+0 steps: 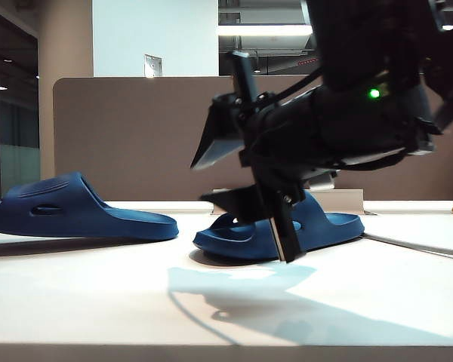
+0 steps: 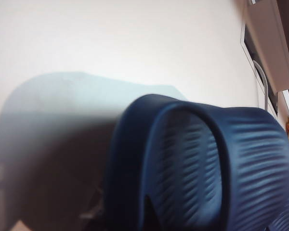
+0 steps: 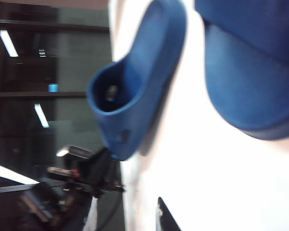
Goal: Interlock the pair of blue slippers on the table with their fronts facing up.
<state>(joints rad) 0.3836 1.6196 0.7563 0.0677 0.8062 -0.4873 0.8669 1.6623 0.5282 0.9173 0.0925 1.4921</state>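
In the exterior view, 2 navy slippers are well apart: the left slipper held up off the cream table by the left gripper, the right slipper on the table behind the right gripper, whose fingers stand apart, holding nothing. The left wrist view shows only a ribbed slipper strap close up; the left gripper itself is hidden, closed by all signs. The right wrist view shows one slipper on the table and the other held up, one finger tip at the edge.

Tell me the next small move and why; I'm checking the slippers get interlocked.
Probably move the right claw left to the front of the left slipper and close. It hangs just in front of the centre slipper, while the left claw holds the left slipper up; only the centre one lies on the table.
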